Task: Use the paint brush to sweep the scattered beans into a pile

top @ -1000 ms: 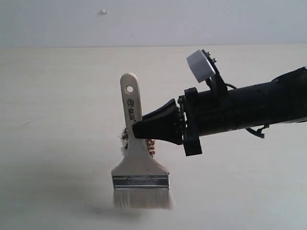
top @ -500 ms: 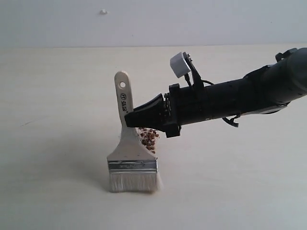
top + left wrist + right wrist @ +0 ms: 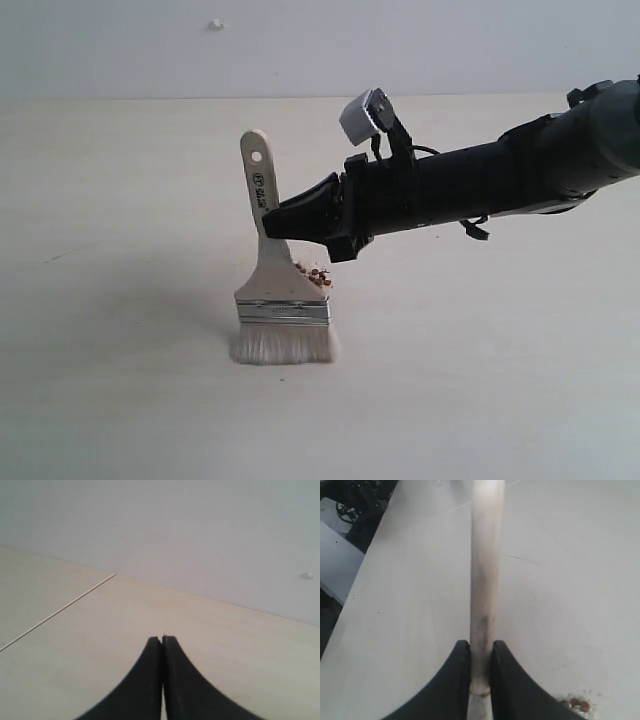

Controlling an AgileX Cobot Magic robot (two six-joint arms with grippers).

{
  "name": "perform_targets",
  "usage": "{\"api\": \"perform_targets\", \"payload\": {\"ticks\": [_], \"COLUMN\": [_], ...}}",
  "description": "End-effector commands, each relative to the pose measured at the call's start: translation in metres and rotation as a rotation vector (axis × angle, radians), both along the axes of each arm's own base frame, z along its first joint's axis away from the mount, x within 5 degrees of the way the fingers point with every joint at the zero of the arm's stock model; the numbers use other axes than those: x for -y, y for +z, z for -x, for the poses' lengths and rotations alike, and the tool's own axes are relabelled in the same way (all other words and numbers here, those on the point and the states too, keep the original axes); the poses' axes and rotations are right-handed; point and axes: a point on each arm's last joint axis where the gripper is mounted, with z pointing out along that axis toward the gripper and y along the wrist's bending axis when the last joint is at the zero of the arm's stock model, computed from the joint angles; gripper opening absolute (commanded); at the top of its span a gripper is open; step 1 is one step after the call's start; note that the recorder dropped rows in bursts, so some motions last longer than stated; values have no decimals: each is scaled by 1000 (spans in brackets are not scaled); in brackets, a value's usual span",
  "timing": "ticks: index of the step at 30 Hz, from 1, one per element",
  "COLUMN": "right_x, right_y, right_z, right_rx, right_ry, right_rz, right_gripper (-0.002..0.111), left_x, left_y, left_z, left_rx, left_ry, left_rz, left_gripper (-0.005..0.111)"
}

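Nearest in the exterior view, the whitish bristles [image 3: 285, 346] of the brush [image 3: 283, 296] are being pressed onto the pale table [image 3: 120, 400], splaying slightly at their tips. Above them the silver ferrule [image 3: 285, 311] is being shown face-on; any stamping on it is too faint to be read.

Just behind the brush head, at about 1 o'clock from the ferrule, the beans [image 3: 316, 273] are being seen as a small reddish-brown cluster with pale crumbs, partly hidden by the wood.

The handle [image 3: 262, 190] is being tilted toward 11 o'clock, its holed end uppermost. A round mark and a column of dark printed characters are being carried below the hole, but they are too small to be read.

The handle is being clamped at mid-length by the right gripper [image 3: 272, 222], its black arm [image 3: 480, 180] reaching in from 3 o'clock. In the right wrist view the jaws are being held narrowly apart, pressed against both edges of the handle, with a few beans lying on the table to one side.

The left gripper [image 3: 162, 641], visible only in its own wrist view, is being shown above the table with its jaws pressed together and nothing between them.

Farthest off, the grey wall [image 3: 420, 40] is being marked by one small white bump [image 3: 213, 24].
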Motion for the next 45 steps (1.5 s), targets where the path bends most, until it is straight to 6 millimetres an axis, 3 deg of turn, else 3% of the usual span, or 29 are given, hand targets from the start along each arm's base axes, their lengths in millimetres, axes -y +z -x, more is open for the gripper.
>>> {"api": "perform_targets", "payload": {"ticks": [1,11,19,22,30,37,40,45], "right_x": [2,-3,-6,-7,-5,9,14,17], "right_y": [-1,14,20,30,69,107,116,110], "right_z": [-6,-21,-17,-10,-4,-4,9,41], "right_rx": [25,96,88,55,48,124,174,191], "right_ry": [-31,-38,14,75,48,-264,-419,-745], "right_rz": [32,14,-57,-148,-180,13,136,383], "right_gripper": [0,0,0,0,0,0,0,0], "left_x": [0,0,0,0,0,0,0,0], "left_y": [-1,-1,-1,-1,-1,-1,-1,-1], "left_z": [0,0,0,0,0,0,0,0], "left_rx": [3,3,3,3,3,3,3,3], "left_ry": [6,6,6,6,6,6,6,6], "left_rz": [0,0,0,0,0,0,0,0], "left_gripper": [0,0,0,0,0,0,0,0]}}
